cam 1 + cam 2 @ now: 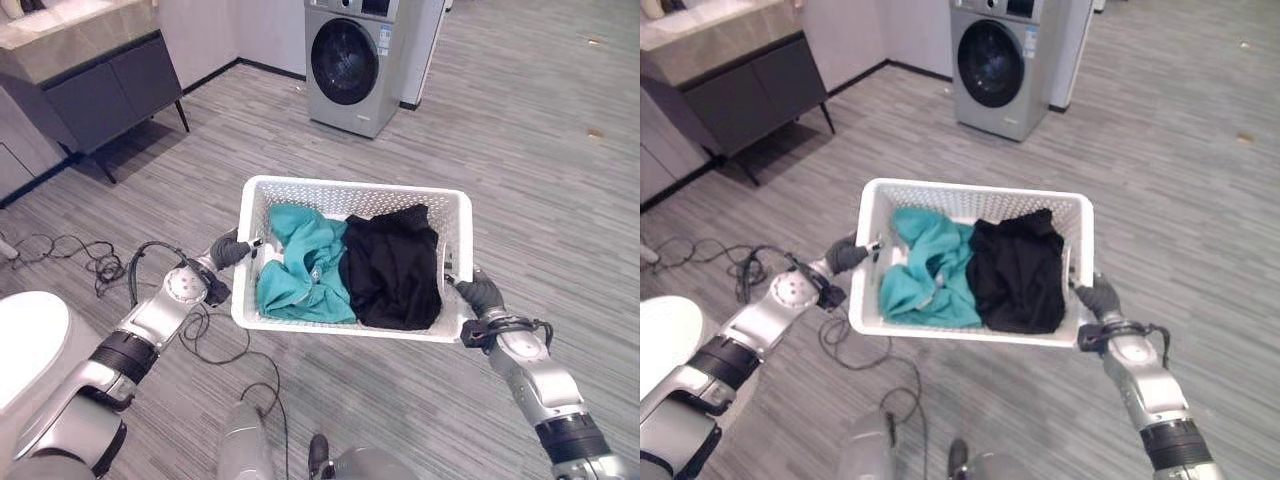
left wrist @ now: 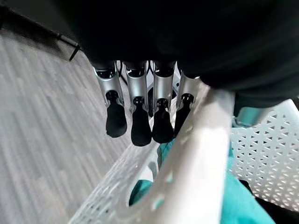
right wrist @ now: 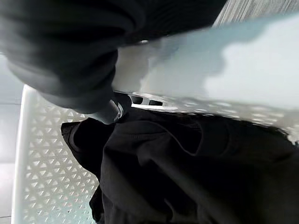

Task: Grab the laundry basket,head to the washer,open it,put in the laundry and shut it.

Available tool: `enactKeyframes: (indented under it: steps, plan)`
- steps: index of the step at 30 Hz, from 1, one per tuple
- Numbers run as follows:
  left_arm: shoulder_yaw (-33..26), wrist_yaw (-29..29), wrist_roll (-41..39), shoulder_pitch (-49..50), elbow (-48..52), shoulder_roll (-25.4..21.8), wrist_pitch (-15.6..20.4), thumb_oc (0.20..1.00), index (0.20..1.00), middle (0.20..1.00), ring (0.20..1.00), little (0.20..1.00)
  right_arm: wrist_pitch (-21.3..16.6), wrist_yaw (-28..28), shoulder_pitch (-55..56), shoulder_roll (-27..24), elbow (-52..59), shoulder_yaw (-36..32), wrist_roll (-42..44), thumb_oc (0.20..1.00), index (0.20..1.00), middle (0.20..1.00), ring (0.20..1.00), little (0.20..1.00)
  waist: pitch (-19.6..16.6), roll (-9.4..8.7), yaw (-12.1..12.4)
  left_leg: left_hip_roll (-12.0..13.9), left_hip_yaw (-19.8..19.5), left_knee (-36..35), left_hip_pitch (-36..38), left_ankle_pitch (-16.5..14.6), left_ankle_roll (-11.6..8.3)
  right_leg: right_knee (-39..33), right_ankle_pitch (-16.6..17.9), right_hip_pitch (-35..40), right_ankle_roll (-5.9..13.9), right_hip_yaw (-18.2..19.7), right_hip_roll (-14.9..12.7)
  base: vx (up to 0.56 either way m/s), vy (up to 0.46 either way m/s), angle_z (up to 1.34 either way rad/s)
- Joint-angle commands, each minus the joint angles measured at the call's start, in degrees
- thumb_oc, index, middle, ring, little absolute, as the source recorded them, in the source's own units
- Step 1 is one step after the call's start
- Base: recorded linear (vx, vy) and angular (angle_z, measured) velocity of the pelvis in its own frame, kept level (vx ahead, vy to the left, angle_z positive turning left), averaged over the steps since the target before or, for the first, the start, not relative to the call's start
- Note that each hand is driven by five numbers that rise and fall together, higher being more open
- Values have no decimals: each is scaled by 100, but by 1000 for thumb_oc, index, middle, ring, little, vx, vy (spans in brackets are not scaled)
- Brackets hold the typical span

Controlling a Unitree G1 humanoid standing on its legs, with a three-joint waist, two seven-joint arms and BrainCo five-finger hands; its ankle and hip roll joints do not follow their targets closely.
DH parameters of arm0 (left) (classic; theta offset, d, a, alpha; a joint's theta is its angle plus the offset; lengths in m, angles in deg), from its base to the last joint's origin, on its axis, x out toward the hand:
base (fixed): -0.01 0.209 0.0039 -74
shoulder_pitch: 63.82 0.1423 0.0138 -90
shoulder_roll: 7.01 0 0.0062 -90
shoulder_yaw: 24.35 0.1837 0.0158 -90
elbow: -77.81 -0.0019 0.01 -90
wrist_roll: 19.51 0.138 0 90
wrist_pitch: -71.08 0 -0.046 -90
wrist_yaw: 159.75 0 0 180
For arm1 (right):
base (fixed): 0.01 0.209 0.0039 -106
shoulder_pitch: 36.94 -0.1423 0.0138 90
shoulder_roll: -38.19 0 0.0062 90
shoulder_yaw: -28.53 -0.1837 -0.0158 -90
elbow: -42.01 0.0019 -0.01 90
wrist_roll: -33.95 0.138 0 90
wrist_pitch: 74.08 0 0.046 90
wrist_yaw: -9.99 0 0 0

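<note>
White perforated laundry basket (image 1: 300,196) held off the floor at centre of the head views, one hand at each short end. Left hand (image 1: 232,249) at the basket's 9 o'clock end; its wrist view shows the fingers (image 2: 140,121) hooked down over the rim by the handle cut-out, so it grips the basket. Right hand (image 1: 481,294) at the 4 o'clock corner, against the rim; its wrist view shows a thumb or finger tip (image 3: 114,106) curled under the rim edge, gripping there. Inside the basket: teal garment (image 1: 300,265) bunched on the 9 o'clock side, black garment (image 1: 393,265) on the 3 o'clock side, the two touching along the middle. Washer (image 1: 350,62) stands at 12 o'clock, well apart from the basket, round dark door closed. Dark cabinet (image 1: 110,90) with a pale stone top at 10 o'clock. White rounded object (image 1: 28,340) at 8 o'clock, cut off by the edge. Grey wood-grain floor (image 1: 540,160) all around.
</note>
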Motion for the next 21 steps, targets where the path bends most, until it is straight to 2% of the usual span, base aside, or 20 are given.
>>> enactKeyframes:
  steps: [1, 3, 4, 7, 8, 9, 10, 11, 12, 13, 14, 16, 17, 18, 19, 20, 21]
  plan:
    - [-421, -463, -46, -756, -436, -598, 155, 200, 200, 200, 200, 200, -712, -119, 58, -604, 353, -710, 266, 200, 200, 200, 200, 200, -309, 192, 527, -7, -270, -2775, 1302, 913, -246, 68, -210, 116, 697, 376, -816, 514, 70, -61]
    - [-379, -442, -82, -785, -439, -596, 141, 200, 200, 200, 200, 200, -716, -73, -46, -473, 312, -579, 270, 200, 200, 200, 200, 200, -317, 189, 629, -58, -350, -3217, 1201, 967, -299, 112, -442, 357, 721, 453, -826, 604, 90, -87]
    - [-357, -410, -137, -765, -459, -638, 149, 200, 200, 200, 200, 200, -682, -30, -131, -390, 283, -474, 278, 200, 200, 200, 200, 200, -405, 182, 654, 55, -256, -3083, 1211, 983, -288, 218, -711, 586, 757, 517, -858, 556, 100, -77]
    - [-289, -428, -159, -833, -488, -613, 160, 200, 200, 200, 200, 200, -679, -31, -56, -304, 342, -485, 291, 200, 200, 200, 200, 200, -543, 141, 629, 85, -29, -2732, 1302, 1111, -225, 417, -781, 712, 824, 538, -973, 589, 152, -6]
    - [-213, -472, -71, -880, -566, -569, 187, 200, 200, 200, 200, 200, -689, -4, 58, -144, 356, -437, 322, 200, 200, 200, 200, 200, -652, -44, 628, -129, 158, -2395, 1368, 1004, -112, 817, -307, 682, 1036, 563, -1213, 672, 188, 9]
    - [-239, -503, -33, -858, -531, -559, 181, 200, 200, 200, 200, 200, -681, 14, 92, -94, 362, -404, 317, 200, 200, 200, 200, 200, -710, -66, 636, -185, 180, -2375, 1409, 946, -50, 939, -14, 605, 1103, 638, -1259, 858, 234, -38]
    - [-326, -519, -8, -782, -511, -618, 204, 200, 200, 200, 200, 200, -696, 69, -95, -10, 243, -250, 221, 200, 200, 200, 200, 200, -840, -145, 693, -367, 266, -2355, 1576, 732, 84, 1183, 601, 580, 1337, 665, -1468, 618, 179, -52]
    - [-341, -527, 9, -772, -480, -656, 206, 200, 200, 200, 200, 200, -670, 84, -146, -6, 204, -242, 169, 200, 200, 200, 200, 200, -867, -169, 728, -393, 349, -2358, 1673, 633, 145, 1448, 863, 516, 1438, 586, -1538, 743, 259, -34]
    - [-390, -561, 30, -779, -453, -771, 209, 200, 200, 200, 200, 200, -620, 111, -246, 22, 168, -201, 11, 200, 200, 200, 200, 200, -873, -174, 749, -457, 524, -2397, 1956, 344, 309, 2199, 1179, 291, 1540, 307, -1698, 495, 218, -32]
    - [-444, -557, 38, -744, -406, -827, 209, 200, 200, 200, 200, 200, -598, 131, -282, 48, 181, -180, -35, 200, 200, 200, 200, 200, -870, -123, 753, -472, 540, -2401, 2027, 259, 379, 2502, 1316, 105, 1564, 204, -1727, 606, 274, -49]
    - [-495, -558, 70, -707, -328, -824, 190, 200, 200, 200, 200, 200, -557, 187, -190, 121, 175, -216, -86, 200, 200, 200, 200, 200, -787, -87, 628, -618, 444, -2438, 2322, 53, 560, 3137, 1363, -320, 1498, 324, -1510, 419, 196, -49]
    - [-464, -522, 196, -671, -275, -662, 142, 200, 200, 200, 200, 200, -567, 187, 26, 207, 215, -348, -66, 200, 200, 200, 200, 200, -671, 61, 428, -608, 248, -2541, 2610, -15, 599, 3573, 1339, -887, 1534, 406, -1104, 349, 144, 68]
    - [-428, -507, 265, -664, -217, -535, 126, 200, 200, 200, 200, 200, -588, 171, 166, 237, 261, -465, -50, 200, 200, 200, 200, 200, -604, 100, 296, -619, 127, -2526, 2739, -60, 565, 3756, 1299, -1099, 1592, 249, -1123, 342, 65, 174]
    - [-310, -454, 357, -703, -161, -326, 76, 200, 200, 200, 200, 200, -607, 143, 414, 295, 338, -648, -17, 200, 200, 200, 200, 200, -507, 238, 30, -550, -130, -2515, 2977, -105, 459, 4081, 1060, -1662, 1511, 12, -1182, 476, -41, 192]
    - [-169, -392, 471, -852, -165, -119, 43, 200, 200, 200, 200, 200, -669, 42, 699, 325, 364, -919, 75, 200, 200, 200, 200, 200, -451, 238, -265, -559, -494, -2465, 3242, -220, 340, 3810, 827, -2023, 1362, 76, -1173, 517, -93, 176]
    - [-112, -377, 523, -899, -180, -38, 37, 200, 200, 200, 200, 200, -685, 7, 843, 314, 373, -1028, 174, 200, 200, 200, 200, 200, -444, 184, -406, -591, -676, -2417, 3365, -325, 300, 3421, 754, -2035, 1302, 193, -1112, 602, -241, 186]
    - [-31, -354, 586, -987, -234, 102, 43, 200, 200, 200, 200, 200, -747, -24, 1006, 288, 386, -1171, 319, 200, 200, 200, 200, 200, -468, 10, -580, -717, -963, -2389, 3582, -520, 254, 2344, 731, -2167, 1245, 638, -993, 393, -177, 206]
